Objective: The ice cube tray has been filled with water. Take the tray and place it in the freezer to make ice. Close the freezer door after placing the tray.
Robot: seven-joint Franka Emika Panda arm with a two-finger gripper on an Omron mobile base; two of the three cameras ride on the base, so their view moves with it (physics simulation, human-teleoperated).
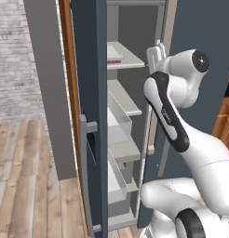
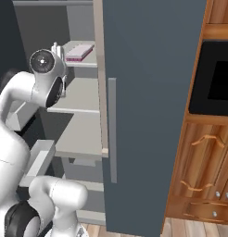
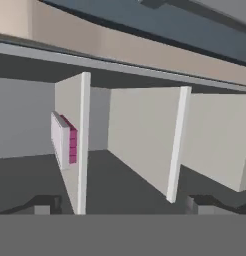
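tool (image 3: 120, 204): jaws wide apart, holding nothing, in front of the shelves | ice cube tray (image 2: 79, 52): lies flat on upper shelf (image 2: 85, 60) inside freezer (image 2: 88, 28) | freezer door (image 1: 90, 116): stands open

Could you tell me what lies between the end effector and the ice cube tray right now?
Nothing: the open end effector is apart from the ice cube tray, which lies on a freezer shelf; the hand view shows bare shelf in between.

The ice cube tray (image 2: 79, 52) lies on the top shelf (image 2: 85, 61) inside the freezer (image 1: 121, 139), near its front edge. My open gripper (image 3: 123, 202) hangs just before that shelf, between the freezer door (image 1: 90, 116) on my left and the other door (image 2: 148, 111) on my right.
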